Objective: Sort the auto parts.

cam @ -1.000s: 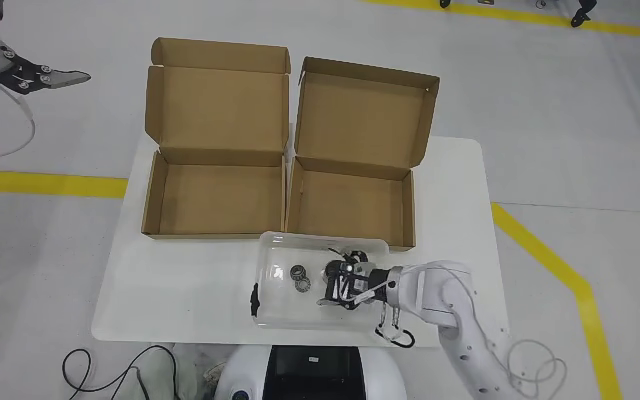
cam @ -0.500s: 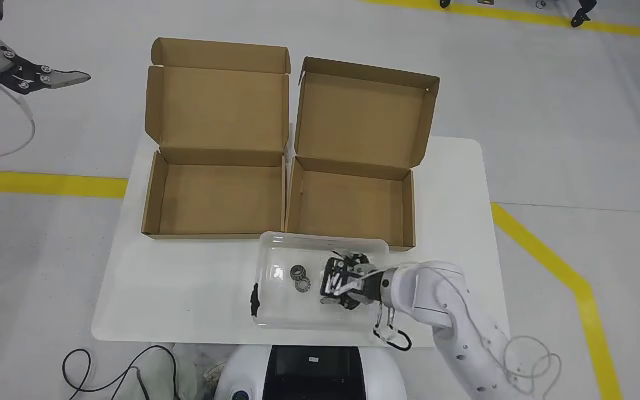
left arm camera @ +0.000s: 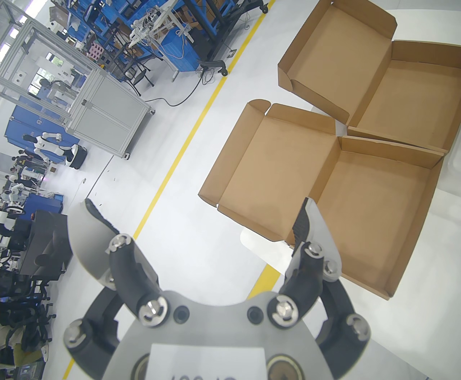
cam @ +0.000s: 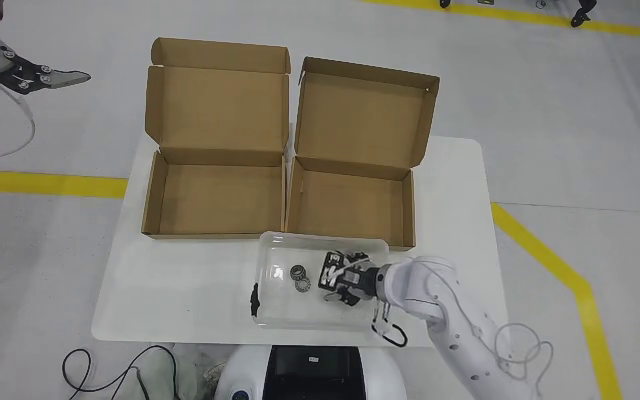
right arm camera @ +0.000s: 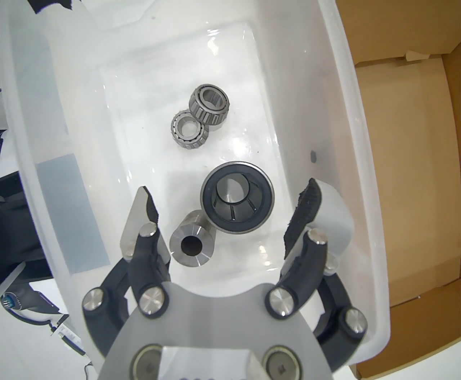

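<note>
The floor is pale grey and shiny. Wide yellow lines are painted across it. A white counter stands on the floor. In the left wrist view, blue shelves stand far back. Near them is a big metal frame with grey panels. Black chairs crowd one corner. The room is bright all over.

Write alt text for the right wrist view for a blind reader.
The open right gripper hangs inside a clear plastic bin, aimed at a black-ringed bearing and a steel sleeve. Two small roller bearings lie touching farther in; a cardboard box stands beside the bin.
</note>
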Tool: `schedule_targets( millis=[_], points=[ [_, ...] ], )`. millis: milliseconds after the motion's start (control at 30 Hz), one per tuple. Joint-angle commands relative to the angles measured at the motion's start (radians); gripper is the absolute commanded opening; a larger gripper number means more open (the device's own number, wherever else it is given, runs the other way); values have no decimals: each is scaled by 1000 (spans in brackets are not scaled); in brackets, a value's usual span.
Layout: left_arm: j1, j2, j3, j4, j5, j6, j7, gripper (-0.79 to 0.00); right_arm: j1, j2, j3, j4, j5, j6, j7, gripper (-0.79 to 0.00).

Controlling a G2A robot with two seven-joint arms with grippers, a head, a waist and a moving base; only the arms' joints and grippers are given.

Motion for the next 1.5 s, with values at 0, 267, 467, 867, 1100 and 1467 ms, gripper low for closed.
schedule_targets(
  millis=[0, 267, 467, 867, 1100, 1467],
  points=[
    [0, 0, 0, 0, 0, 0, 0, 0, 10, 0, -7, 14, 0, 3, 2, -86],
    [0, 0, 0, 0, 0, 0, 0, 0, 44, 2, -30, 60, 1, 16, -22, -182],
    [0, 0, 0, 0, 0, 0, 0, 0, 65, 2, -51, 84, 12, 24, -14, -160],
    [0, 0, 0, 0, 0, 0, 0, 0, 81, 9, -70, 90, 36, 27, 2, -785],
    [0, 0, 0, 0, 0, 0, 0, 0, 77, 17, -64, 65, 46, 28, -17, -785],
    [0, 0, 0, 0, 0, 0, 0, 0, 32, 38, -19, 1, 36, -4, -196, -785]
  ],
)
